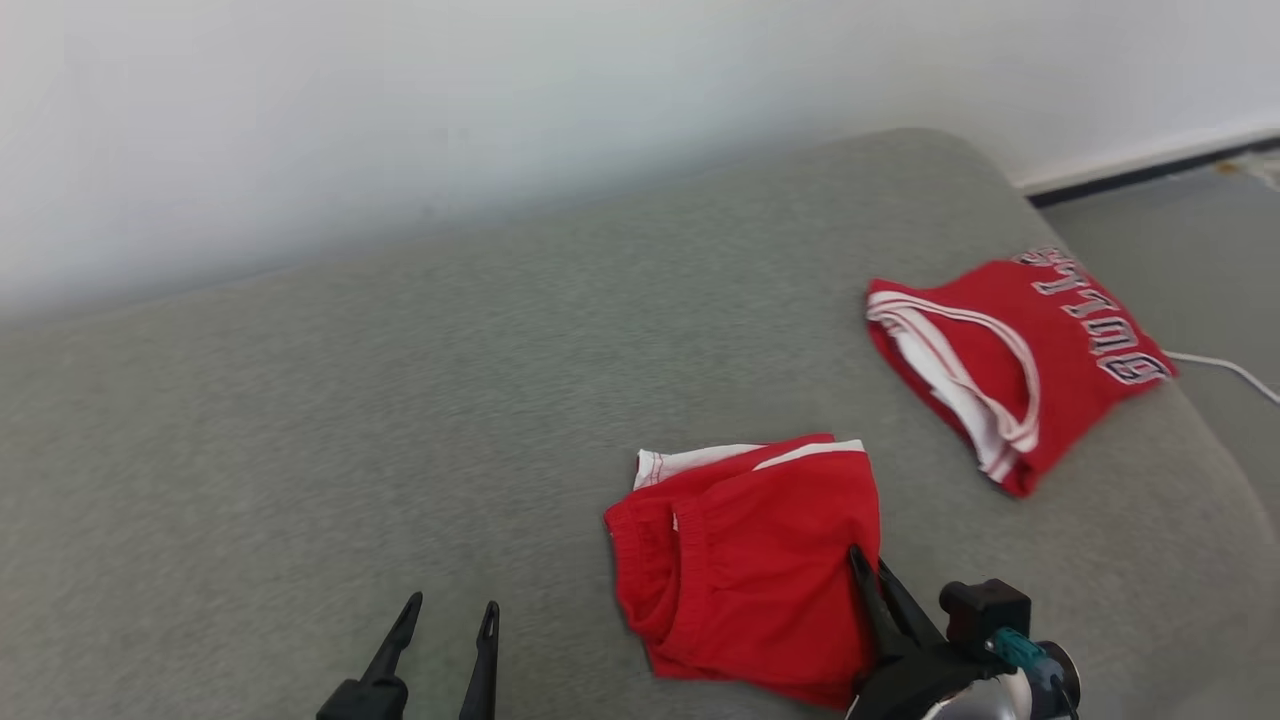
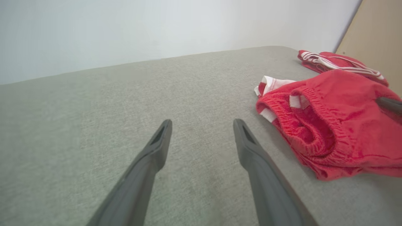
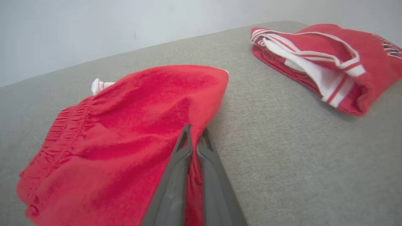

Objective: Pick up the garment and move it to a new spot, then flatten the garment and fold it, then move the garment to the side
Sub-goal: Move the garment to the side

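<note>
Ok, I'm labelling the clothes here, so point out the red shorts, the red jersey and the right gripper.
red shorts [image 1: 760,570], head view, middle of the top layer.
red jersey [image 1: 1055,330], head view, red panel between trim and lettering.
right gripper [image 3: 195,130], right wrist view, midway between fingertips shut on the shorts' edge.

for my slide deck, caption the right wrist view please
The right gripper, fingers shut on the edge of the folded red shorts on a grey cushion, folded red jersey lying apart beyond.

Folded red jersey [image 1: 1030,350], grey cushion [image 1: 400,420], white cable [image 1: 1225,367]
</note>
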You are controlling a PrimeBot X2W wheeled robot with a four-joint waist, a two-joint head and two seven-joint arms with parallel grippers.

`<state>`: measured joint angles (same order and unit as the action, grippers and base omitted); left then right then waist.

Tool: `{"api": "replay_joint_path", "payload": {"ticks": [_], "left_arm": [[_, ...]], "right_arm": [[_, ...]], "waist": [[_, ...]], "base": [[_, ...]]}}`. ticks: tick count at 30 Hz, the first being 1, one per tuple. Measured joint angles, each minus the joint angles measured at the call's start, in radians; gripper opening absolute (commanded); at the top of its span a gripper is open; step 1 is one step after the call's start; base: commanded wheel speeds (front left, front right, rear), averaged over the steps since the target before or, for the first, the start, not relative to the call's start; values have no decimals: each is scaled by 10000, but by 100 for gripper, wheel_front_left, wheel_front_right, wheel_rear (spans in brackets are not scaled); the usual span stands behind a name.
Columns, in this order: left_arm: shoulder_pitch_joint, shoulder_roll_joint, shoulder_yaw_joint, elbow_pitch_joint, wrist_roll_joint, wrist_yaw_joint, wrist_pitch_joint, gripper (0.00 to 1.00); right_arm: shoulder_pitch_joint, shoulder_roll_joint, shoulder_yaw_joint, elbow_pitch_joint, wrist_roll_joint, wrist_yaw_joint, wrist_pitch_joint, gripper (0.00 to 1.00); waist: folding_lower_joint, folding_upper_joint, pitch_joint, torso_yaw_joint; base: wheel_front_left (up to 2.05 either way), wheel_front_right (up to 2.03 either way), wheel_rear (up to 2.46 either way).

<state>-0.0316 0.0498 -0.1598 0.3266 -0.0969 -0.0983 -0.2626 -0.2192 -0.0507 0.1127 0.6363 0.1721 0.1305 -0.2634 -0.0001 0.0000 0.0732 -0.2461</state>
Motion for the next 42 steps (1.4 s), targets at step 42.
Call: {"api": "replay_joint_path", "payload": {"ticks": [42], "left_arm": [[-1180,324,-568,42,623,-326,0,100]], "right_arm": [[-5060,-3891,-711,2316,-1835,0,35,0]], "waist": [[3,1,1794,-62]], "base": [[0,0,0]]}}
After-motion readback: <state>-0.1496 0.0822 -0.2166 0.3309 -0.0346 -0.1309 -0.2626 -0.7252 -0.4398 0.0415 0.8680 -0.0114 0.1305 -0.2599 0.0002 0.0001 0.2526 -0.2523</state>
